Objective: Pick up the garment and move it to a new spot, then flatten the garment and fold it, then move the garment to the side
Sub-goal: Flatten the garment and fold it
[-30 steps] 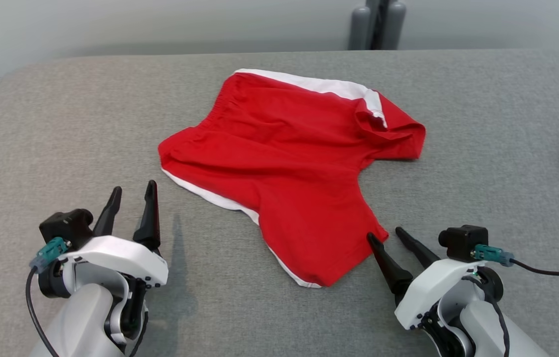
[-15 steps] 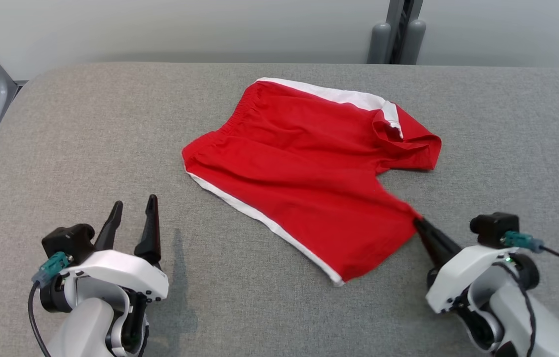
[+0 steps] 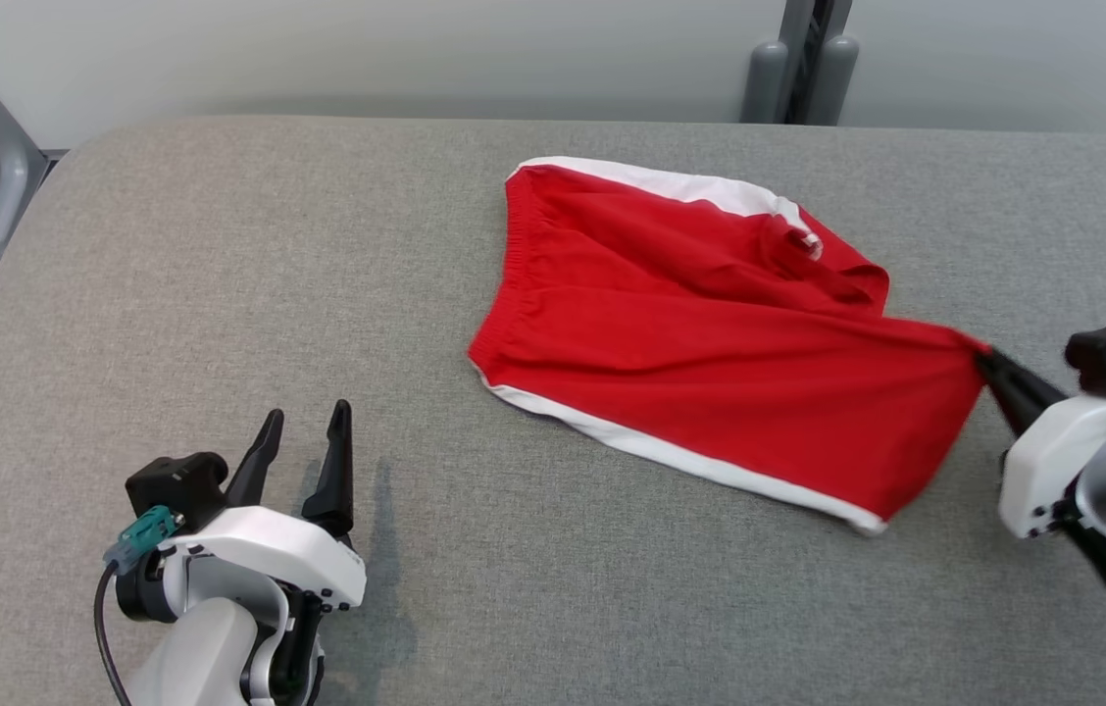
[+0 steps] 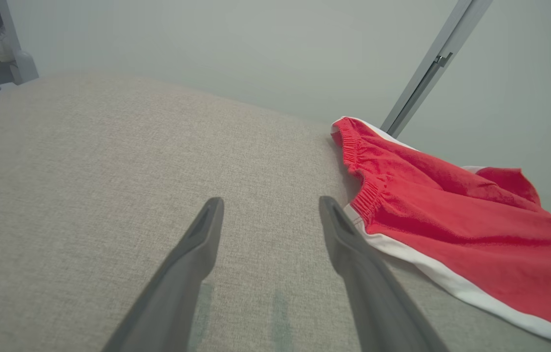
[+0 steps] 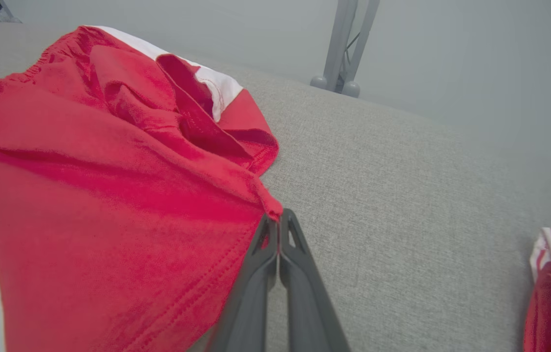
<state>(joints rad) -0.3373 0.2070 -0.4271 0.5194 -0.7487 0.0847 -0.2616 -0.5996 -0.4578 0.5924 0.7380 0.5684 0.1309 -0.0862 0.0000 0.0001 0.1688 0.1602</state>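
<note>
Grey tabletop; shorts now rightward.

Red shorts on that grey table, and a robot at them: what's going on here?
A two-armed robot is handling the red shorts on the grey table. Its right claw is shut on the edge of one leg, and the cloth runs taut from that point. The left claw sits open over bare table, apart from the shorts. Nothing is flat or folded yet; the far leg is bunched up.
</note>
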